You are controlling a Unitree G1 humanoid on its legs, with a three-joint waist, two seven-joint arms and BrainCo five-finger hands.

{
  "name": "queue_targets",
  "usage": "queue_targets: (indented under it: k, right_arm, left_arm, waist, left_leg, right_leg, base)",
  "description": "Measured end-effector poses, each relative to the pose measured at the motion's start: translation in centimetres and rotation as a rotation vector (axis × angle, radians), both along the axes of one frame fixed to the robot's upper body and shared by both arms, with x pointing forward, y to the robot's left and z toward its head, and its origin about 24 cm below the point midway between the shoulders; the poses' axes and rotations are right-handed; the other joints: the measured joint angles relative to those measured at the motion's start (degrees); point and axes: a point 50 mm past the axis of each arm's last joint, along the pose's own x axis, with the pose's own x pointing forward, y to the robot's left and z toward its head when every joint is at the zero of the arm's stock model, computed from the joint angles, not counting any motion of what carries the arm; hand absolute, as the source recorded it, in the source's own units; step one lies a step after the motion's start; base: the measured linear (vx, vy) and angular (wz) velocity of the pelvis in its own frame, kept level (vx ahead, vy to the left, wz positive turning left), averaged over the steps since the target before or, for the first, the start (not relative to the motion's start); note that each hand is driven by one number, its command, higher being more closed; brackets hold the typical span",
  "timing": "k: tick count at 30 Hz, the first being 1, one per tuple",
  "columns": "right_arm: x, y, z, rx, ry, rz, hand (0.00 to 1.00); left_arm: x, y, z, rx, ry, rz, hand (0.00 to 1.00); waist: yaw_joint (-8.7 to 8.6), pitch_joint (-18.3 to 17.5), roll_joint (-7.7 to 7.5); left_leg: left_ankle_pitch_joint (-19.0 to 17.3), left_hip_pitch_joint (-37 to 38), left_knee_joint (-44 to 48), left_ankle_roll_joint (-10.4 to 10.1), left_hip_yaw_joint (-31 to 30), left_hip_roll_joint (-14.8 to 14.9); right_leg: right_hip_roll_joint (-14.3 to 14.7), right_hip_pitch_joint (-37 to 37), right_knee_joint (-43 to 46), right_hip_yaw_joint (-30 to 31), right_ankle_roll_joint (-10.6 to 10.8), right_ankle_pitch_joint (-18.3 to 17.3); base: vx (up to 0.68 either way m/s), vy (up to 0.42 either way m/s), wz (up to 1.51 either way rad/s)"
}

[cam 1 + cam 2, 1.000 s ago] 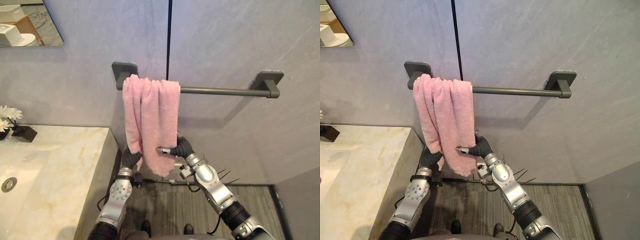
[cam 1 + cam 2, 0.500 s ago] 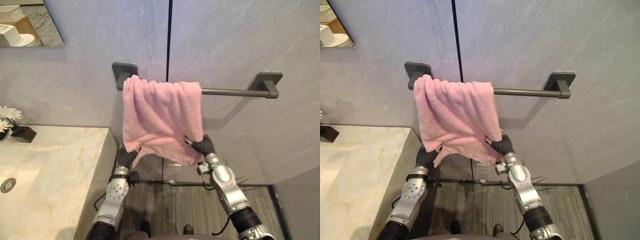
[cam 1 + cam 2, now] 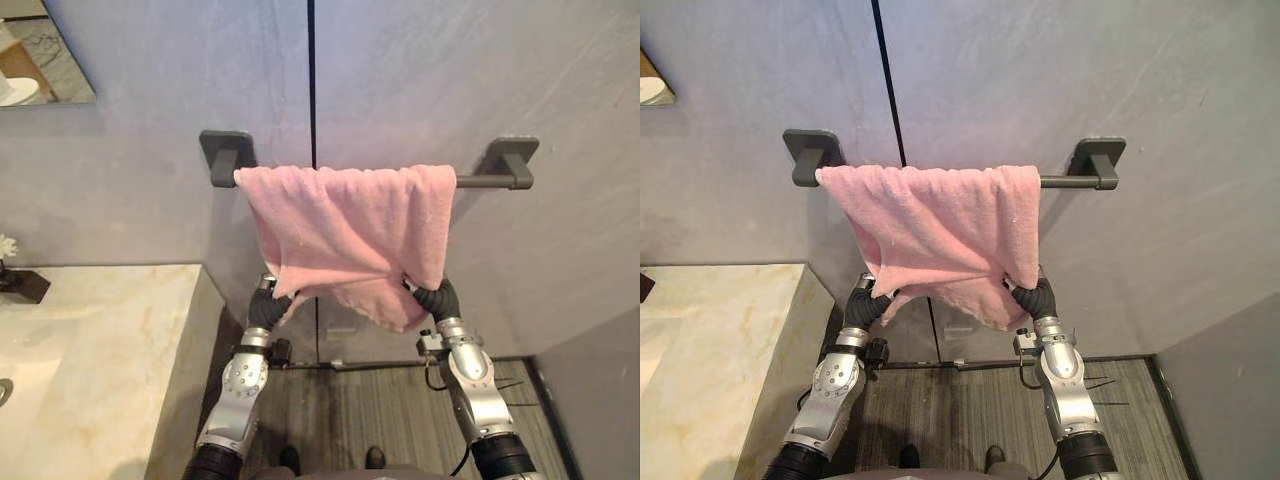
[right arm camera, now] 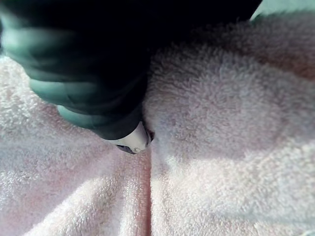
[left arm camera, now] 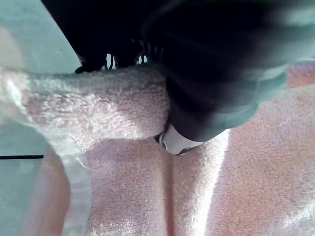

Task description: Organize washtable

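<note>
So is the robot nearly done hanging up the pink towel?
Nearly. Done: the pink towel hangs spread along the towel bar. In hand: the left hand and right hand each pinch a lower corner. To do: the bottom edge hangs crooked, so probably even it out and let go.

A bathroom: a dark grey towel rail is fixed to grey wall panels, with a pink towel draped over it. Below-left of the rail lies a marble worktop, and above-left hangs a mirror.

The pink towel, a second ago bunched above the fingers of the left hand, now spreads along the towel bar, its lower corner drawn away by the right hand.
</note>
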Motion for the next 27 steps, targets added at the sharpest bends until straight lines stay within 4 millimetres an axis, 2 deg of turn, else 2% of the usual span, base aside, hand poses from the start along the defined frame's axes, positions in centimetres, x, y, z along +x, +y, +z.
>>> queue_targets:
  k: [4, 8, 13, 20, 21, 23, 24, 27]
  right_arm:
    - [0.0, 0.2, -0.6, 0.024, 0.022, -0.007, 1.0]
    - [0.5, 0.5, -1.1, 0.051, 0.038, -0.012, 1.0]
    - [1.0, 0.7, -1.7, 0.103, 0.059, -0.035, 1.0]
    - [1.6, 1.4, -2.4, 0.123, 0.091, -0.033, 1.0]
    - [1.6, 1.5, -2.5, 0.124, 0.096, -0.032, 0.0]
    - [1.6, 1.4, -2.6, 0.123, 0.104, -0.034, 0.0]
    - [1.6, 1.3, -2.9, 0.122, 0.115, -0.039, 0.0]
    - [1.5, 0.8, -3.0, 0.119, 0.121, -0.074, 0.0]
  left_arm:
    - [-0.1, 0.1, -0.5, -0.023, 0.026, -0.003, 1.0]
    - [-0.3, 0.2, -1.9, -0.015, 0.087, 0.0, 1.0]
    - [-0.4, -0.1, -2.9, -0.025, 0.133, 0.002, 1.0]
    - [-0.7, 0.0, -4.2, -0.018, 0.193, 0.008, 1.0]
    - [-0.7, 0.1, -4.3, -0.018, 0.196, 0.01, 1.0]
    - [-0.7, 0.3, -4.4, -0.019, 0.199, 0.021, 1.0]
    - [-0.7, 0.5, -4.4, -0.019, 0.201, 0.029, 0.0]
    - [-0.8, 0.8, -4.5, -0.02, 0.206, 0.043, 0.0]
  waist:
    - [-0.21, -0.03, 0.09]
    - [-0.35, -0.17, 0.42]
    - [-0.48, -0.81, 1.65]
    - [-0.88, -0.8, 1.71]
    - [-0.89, -0.8, 1.71]
    - [-0.9, -0.81, 1.7]
    - [-0.92, -0.8, 1.7]
    - [-0.93, -0.79, 1.69]
  left_leg:
    - [0.01, 0.02, 0.09, -0.01, 0.01, -0.01]
    - [0.03, 0.1, 0.14, -0.02, 0.0, -0.02]
    - [0.04, 0.25, -0.1, -0.01, -0.06, -0.12]
    - [0.67, 1.17, -1.17, -0.03, -0.35, -0.12]
    - [0.67, 1.18, -1.18, -0.03, -0.35, -0.13]
    - [0.67, 1.25, -1.24, -0.03, -0.37, -0.12]
    - [0.67, 1.27, -1.32, -0.03, -0.38, -0.12]
    - [0.66, 1.27, -1.58, -0.03, -0.4, -0.12]
  right_leg:
    - [0.09, 0.01, 0.09, -0.01, 0.0, 0.0]
    - [0.09, 0.06, 0.17, 0.0, -0.02, 0.01]
    - [0.03, 0.13, 0.12, -0.16, -0.02, 0.01]
    - [0.07, 0.9, -0.06, -0.88, -0.03, -0.04]
    - [0.07, 0.91, -0.06, -0.88, -0.03, -0.04]
    - [0.07, 0.95, -0.05, -0.88, -0.03, -0.04]
    - [0.07, 0.96, -0.05, -0.89, -0.03, -0.04]
    - [0.04, 1.07, -0.15, -1.12, -0.03, -0.04]
  base:
    - [-0.03, -0.013, 0.0]
    - [-0.04, -0.016, 0.0]
    - [-0.01, -0.006, 0.0]
    - [-0.02, -0.015, 0.02]
    - [-0.05, -0.019, 0.0]
    - [-0.04, -0.016, 0.0]
    - [-0.03, -0.016, 0.0]
    - [-0.04, -0.021, 0.03]
